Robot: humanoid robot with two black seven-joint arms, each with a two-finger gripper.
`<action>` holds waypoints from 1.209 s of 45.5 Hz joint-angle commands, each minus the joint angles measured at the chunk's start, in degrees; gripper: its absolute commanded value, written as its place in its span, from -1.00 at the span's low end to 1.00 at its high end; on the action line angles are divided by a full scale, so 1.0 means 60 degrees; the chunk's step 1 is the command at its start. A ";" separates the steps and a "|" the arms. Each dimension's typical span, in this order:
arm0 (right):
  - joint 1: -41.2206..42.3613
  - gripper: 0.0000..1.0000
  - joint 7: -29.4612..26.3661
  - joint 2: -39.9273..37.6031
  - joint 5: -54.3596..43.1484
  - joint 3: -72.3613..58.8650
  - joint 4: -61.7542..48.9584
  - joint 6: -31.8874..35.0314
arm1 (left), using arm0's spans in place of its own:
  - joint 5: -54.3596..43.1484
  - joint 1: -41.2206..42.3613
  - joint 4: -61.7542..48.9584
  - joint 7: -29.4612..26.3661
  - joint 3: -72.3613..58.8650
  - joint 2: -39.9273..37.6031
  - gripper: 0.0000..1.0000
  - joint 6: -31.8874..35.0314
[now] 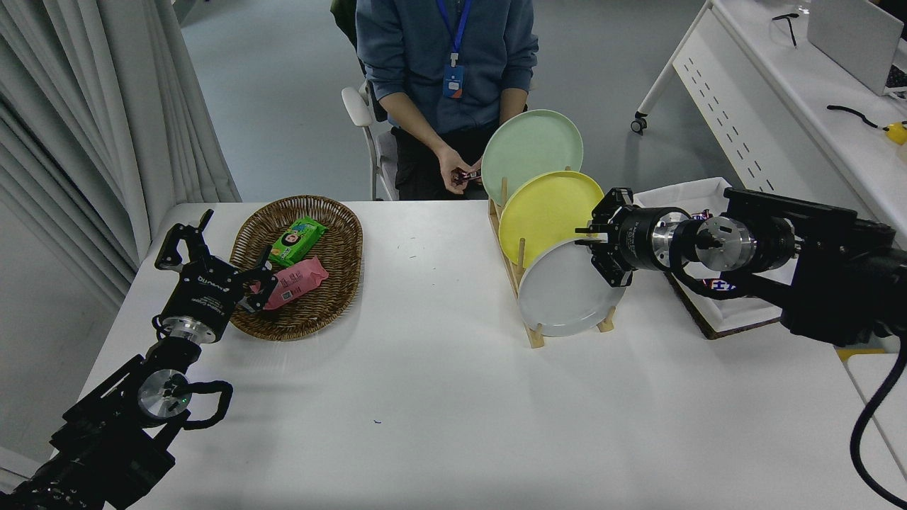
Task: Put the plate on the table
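The light-grey plate stands on edge in the front slot of a wooden rack on the white table. Behind it in the same rack stand a yellow plate and a pale green plate. My right gripper comes in from the right and sits at the grey plate's upper right rim, with its jaws spread above and below the rim. My left gripper is open and empty, parked at the lower left beside a wicker basket.
The wicker basket at the left holds a green packet and a pink packet. A white-lined tray lies behind my right arm. A person sits at the far side, hands near the green plate.
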 commanded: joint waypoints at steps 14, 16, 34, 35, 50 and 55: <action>-0.0017 -0.90 0.0000 0.0015 0.0014 0.0020 -0.0162 0.0009 | 0.0011 -0.0001 -0.0003 0.0000 0.0000 0.0000 1.00 0.0000; -0.0017 -0.93 0.0000 0.0015 0.0014 0.0020 -0.0162 0.0009 | -0.0004 -0.0001 0.0011 0.0000 0.0000 0.0000 1.00 0.0000; 0.0261 -1.00 -0.0263 -0.0497 -0.0001 0.1191 -0.0015 0.0126 | -0.0004 -0.0001 -0.0003 0.0000 0.0000 0.0000 1.00 0.0000; 0.0363 -1.00 -0.0307 -0.0570 -0.0001 0.1236 -0.0001 0.0126 | 0.0011 -0.0001 -0.0003 0.0000 0.0000 0.0000 1.00 0.0000; 0.1784 -1.00 -0.0556 -0.1523 0.0789 0.1426 0.1126 -0.0063 | -0.0004 -0.0001 -0.0003 0.0000 0.0000 0.0000 1.00 0.0000; 0.2004 -1.00 -0.0556 -0.1801 0.1273 0.1894 0.1697 -0.0707 | 0.0011 -0.0001 -0.0003 0.0000 0.0000 0.0000 1.00 0.0000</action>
